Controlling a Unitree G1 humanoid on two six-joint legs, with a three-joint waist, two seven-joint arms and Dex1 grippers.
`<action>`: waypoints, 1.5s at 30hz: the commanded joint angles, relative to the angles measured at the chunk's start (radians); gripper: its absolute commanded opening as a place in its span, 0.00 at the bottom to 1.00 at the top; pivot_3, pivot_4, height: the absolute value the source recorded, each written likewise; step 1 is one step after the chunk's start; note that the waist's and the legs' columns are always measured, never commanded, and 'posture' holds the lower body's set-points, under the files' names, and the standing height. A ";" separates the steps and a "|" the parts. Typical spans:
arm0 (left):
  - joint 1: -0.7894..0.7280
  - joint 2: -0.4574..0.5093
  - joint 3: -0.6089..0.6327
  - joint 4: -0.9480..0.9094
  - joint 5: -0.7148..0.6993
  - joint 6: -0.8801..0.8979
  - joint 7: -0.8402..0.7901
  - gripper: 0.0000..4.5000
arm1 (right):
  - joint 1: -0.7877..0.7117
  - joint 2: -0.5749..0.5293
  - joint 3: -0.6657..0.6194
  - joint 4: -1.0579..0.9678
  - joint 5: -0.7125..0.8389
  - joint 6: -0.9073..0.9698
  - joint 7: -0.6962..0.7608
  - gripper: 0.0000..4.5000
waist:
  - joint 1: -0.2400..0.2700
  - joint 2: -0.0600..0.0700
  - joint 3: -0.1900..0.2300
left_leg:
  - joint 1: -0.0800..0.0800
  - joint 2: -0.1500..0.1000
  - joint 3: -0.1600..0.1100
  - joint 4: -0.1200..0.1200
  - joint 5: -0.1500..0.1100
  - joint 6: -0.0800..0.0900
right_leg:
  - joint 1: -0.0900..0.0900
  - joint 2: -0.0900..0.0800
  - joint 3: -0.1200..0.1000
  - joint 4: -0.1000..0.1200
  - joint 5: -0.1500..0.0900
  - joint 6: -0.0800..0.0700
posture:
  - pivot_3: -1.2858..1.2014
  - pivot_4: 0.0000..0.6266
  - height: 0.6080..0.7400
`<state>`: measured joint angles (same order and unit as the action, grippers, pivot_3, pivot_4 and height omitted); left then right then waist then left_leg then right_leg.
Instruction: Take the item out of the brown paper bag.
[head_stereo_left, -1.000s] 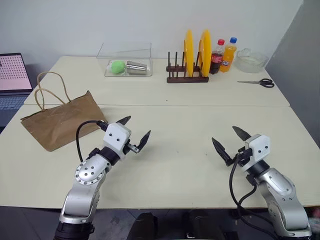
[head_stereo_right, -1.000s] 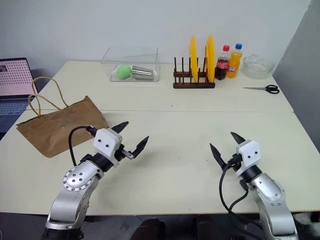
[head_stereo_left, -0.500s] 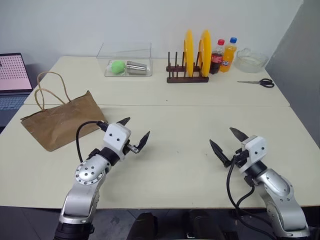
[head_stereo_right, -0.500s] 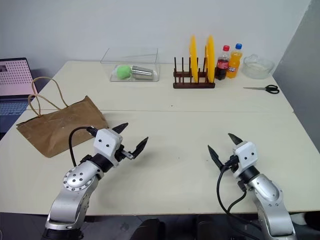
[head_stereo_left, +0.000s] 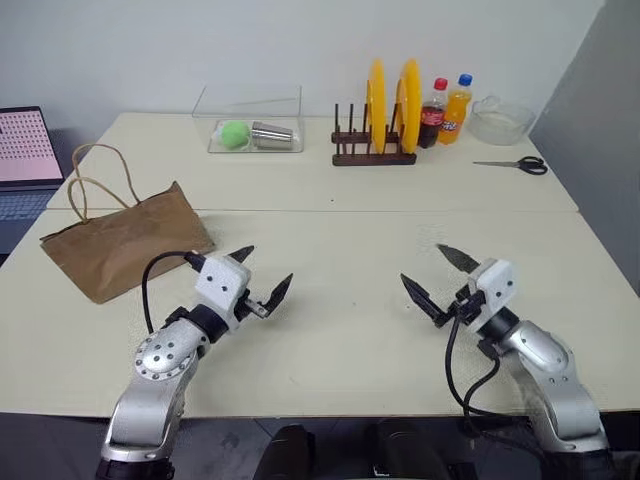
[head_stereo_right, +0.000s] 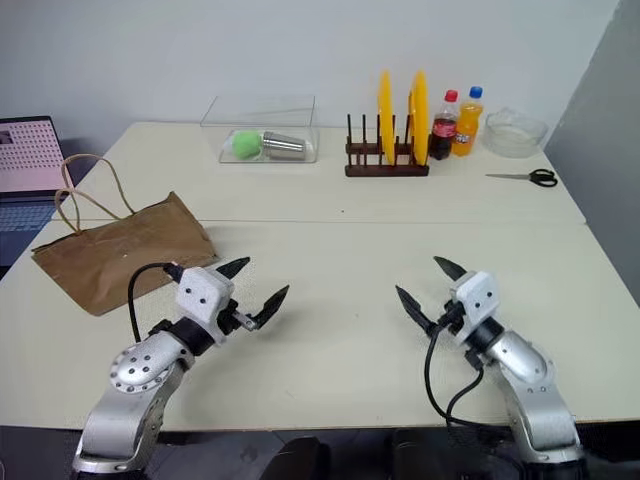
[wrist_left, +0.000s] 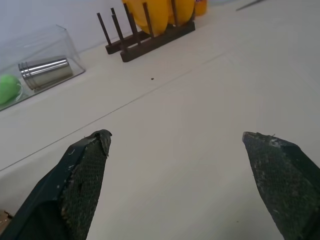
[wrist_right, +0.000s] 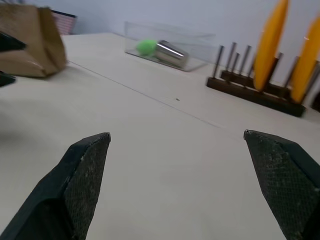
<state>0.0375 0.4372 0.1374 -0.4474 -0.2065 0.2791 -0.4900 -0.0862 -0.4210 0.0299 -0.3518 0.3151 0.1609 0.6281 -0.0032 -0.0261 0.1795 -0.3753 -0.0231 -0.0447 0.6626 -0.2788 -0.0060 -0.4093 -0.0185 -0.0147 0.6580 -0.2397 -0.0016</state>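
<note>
Right claw (head_stereo_left: 438, 279) shifted left; brown paper bag (head_stereo_left: 120, 240) beyond left claw (head_stereo_left: 258, 276).

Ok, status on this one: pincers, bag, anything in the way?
Left pincer open, empty. Right pincer open, empty. Brown paper bag standing upright at table's left, untouched; item unseen. Nothing between pincers and bag.

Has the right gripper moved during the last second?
Yes. The right gripper has shifted left, toward the table's middle, judged against the plate rack.

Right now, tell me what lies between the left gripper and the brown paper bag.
Nothing: in the left eye view, bare table top separates the open left gripper from the brown paper bag.
</note>
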 joint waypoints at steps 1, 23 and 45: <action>0.027 0.011 0.104 -0.088 -0.060 0.038 0.027 0.99 | -0.115 -0.025 0.046 -0.067 0.116 0.099 0.111 1.00 | -0.002 0.000 0.000 | 0.000 0.000 0.000 0.000 0.000 0.000 | 0.000 0.000 0.000 0.000 0.000 0.000 | 0.52 0.24 1.00; -0.003 0.548 0.715 0.356 -0.387 0.286 -0.250 0.99 | -0.410 0.022 0.144 0.064 0.151 0.224 0.243 1.00 | 0.003 0.001 0.002 | -0.001 0.000 -0.003 0.000 0.000 0.000 | -0.002 0.000 -0.004 0.000 -0.001 -0.002 | 0.52 0.24 1.00; -0.812 0.655 0.182 1.325 -0.076 -0.121 -0.491 0.99 | -0.420 -0.007 0.127 -0.056 0.164 0.313 0.207 1.00 | -0.003 -0.001 0.002 | -0.009 0.000 -0.001 0.000 0.000 0.000 | -0.012 -0.001 -0.003 0.005 0.002 -0.008 | 0.52 0.24 1.00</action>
<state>-0.7399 1.0848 0.3174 0.8583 -0.2925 0.1846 -0.9741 -0.4972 -0.4224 0.1793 -0.3628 0.4638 0.4706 0.8424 -0.0059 -0.0272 0.1812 -0.3844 -0.0231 -0.0453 0.6624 -0.2787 -0.0065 -0.4210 -0.0192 -0.0177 0.6630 -0.2375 -0.0092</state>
